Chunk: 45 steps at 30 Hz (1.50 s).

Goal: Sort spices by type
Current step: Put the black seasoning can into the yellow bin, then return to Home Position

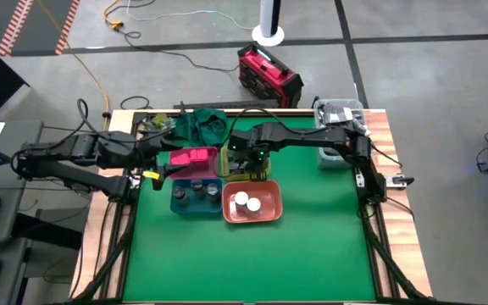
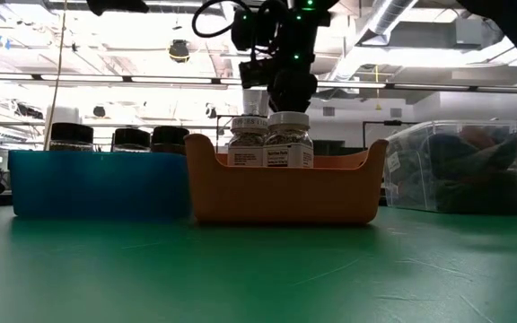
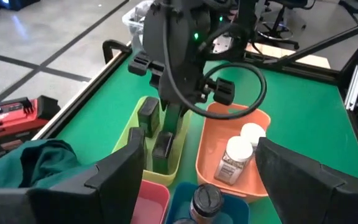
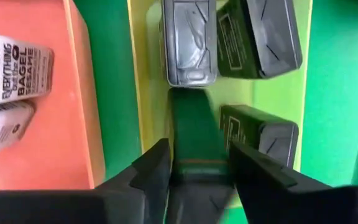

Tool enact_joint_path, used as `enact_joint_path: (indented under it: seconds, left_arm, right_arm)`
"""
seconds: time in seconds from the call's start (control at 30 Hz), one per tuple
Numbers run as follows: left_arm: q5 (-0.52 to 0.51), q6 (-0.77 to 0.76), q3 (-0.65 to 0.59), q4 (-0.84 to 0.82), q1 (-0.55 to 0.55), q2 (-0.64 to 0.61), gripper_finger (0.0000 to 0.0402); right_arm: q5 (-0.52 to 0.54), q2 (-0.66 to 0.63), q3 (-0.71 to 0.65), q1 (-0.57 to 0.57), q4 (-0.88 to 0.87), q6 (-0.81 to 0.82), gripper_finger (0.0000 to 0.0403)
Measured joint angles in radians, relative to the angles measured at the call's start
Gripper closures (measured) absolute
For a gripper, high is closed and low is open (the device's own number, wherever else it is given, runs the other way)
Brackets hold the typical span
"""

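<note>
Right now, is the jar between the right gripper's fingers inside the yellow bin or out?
Inside: the dark square jar sits within the yellow bin walls, right gripper around it.

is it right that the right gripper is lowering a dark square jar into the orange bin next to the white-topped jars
Not quite. The right gripper has the dark square jar between its fingers over the yellow-green bin, not the orange bin, as the right wrist view shows. The white-topped jars sit in the orange bin.

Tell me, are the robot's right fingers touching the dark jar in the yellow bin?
Touching. The right wrist view shows the right gripper with both fingers pressed against the sides of the dark jar, no gap, above the yellow bin.
</note>
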Motion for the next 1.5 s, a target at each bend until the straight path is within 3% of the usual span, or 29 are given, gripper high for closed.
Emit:
enact_joint_path:
  seconds: [0.3, 0.5, 0.63, 0.77, 0.97, 1.13, 1.33, 1.5]
  left_arm:
    - [0.0, 0.0, 0.0, -0.013, 0.0, 0.0, 0.011]
    - [0.0, 0.003, 0.0, -0.042, 0.0, 0.006, 0.011]
    - [-0.001, 0.05, 0.0, -0.063, -0.007, 0.022, 0.011]
    - [-0.055, 0.093, -0.058, 0.028, -0.095, 0.005, 0.011]
    - [-0.222, 0.107, -0.302, 0.259, -0.291, -0.046, 0.011]
    - [-0.337, 0.1, -0.488, 0.464, -0.413, -0.075, 0.011]
    - [-0.35, 0.184, -0.647, 0.73, -0.451, -0.154, 0.0113]
    - [-0.268, 0.247, -0.739, 0.84, -0.381, -0.258, 0.0138]
  right_arm:
    - [-0.003, 0.0, 0.0, -0.012, 0.025, 0.005, 0.0157]
    - [0.001, -0.007, 0.041, -0.01, -0.043, 0.043, 0.0153]
    - [0.001, -0.08, 0.011, 0.002, -0.009, 0.067, 0.0152]
    - [0.002, -0.252, -0.144, 0.012, 0.191, 0.097, 0.0152]
    - [0.019, -0.558, -0.541, 0.054, 0.559, 0.191, 0.0152]
    - [0.221, -0.754, -0.826, 0.159, 0.787, 0.233, 0.0152]
    - [0.289, -0.98, -1.092, 0.219, 1.073, 0.235, 0.0153]
    - [0.2, -1.152, -1.28, 0.167, 1.227, 0.244, 0.0168]
